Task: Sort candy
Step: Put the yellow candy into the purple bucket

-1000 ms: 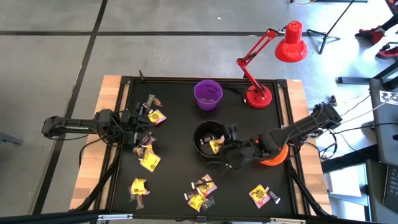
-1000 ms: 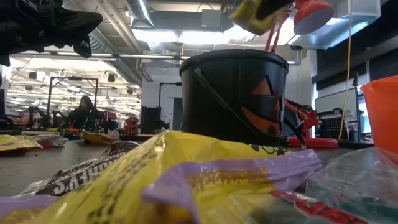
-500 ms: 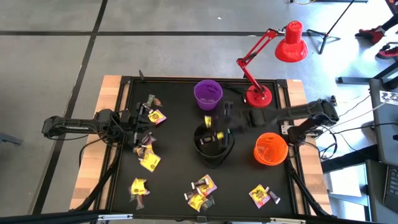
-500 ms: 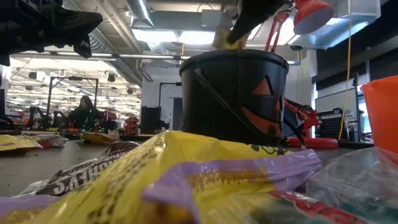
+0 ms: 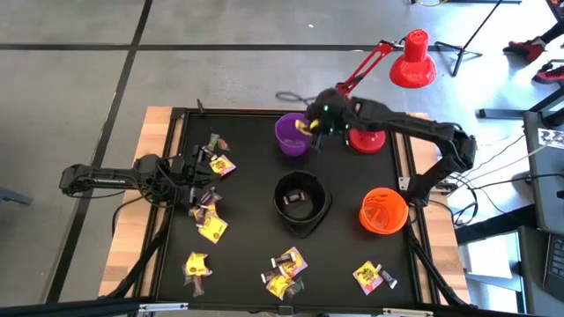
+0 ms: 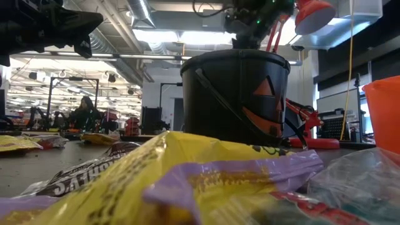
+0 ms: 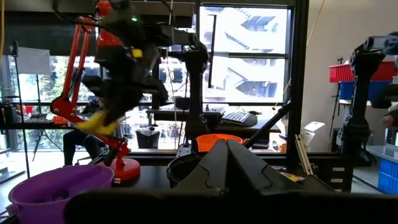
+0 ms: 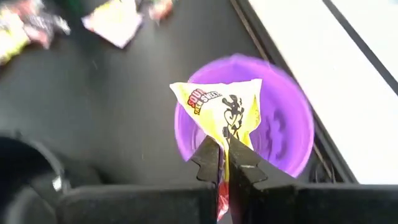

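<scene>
One yellow candy (image 8: 222, 112) hangs above the purple bowl (image 8: 283, 134), pinched by its lower end between the right gripper's (image 8: 225, 163) fingers. Its wrapper has dark print on it. More candies (image 5: 211, 224), yellow, purple and dark, lie loose on the black desk (image 5: 247, 185). Some lie near the left side, and some lie along the front edge.

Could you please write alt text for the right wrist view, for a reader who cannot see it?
The right gripper holds a yellow candy over the purple bowl, which stands on a black table. More candies lie beyond it.
</scene>
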Robot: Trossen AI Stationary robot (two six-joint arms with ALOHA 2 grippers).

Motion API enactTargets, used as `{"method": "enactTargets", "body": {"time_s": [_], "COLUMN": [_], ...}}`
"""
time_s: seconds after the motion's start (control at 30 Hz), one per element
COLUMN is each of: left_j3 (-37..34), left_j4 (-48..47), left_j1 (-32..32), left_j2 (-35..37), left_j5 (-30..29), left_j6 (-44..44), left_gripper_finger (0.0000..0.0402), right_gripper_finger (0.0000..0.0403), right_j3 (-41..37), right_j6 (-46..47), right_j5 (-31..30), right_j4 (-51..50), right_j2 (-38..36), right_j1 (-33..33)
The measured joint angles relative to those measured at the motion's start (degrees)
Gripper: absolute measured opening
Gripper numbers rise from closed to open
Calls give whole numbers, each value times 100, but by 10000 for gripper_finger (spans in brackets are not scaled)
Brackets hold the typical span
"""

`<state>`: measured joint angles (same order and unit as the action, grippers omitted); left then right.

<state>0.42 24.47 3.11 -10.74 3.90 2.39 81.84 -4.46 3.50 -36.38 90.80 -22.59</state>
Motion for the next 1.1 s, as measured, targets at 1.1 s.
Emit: {"method": "enactTargets", "body": {"time_s": [1.1], "left_j3": [-2], "left_j4": [1], "left_j1": [2], "left_j2": [0], "left_j5": [0], "left_j6": [-1], "left_gripper_finger": [0], "right_gripper_finger": [19], "right_j3": [0], "right_j6": [-171], "right_j5": [-46], "right_j4": [354], "right_j2": [54], "right_j1": [-405]}}
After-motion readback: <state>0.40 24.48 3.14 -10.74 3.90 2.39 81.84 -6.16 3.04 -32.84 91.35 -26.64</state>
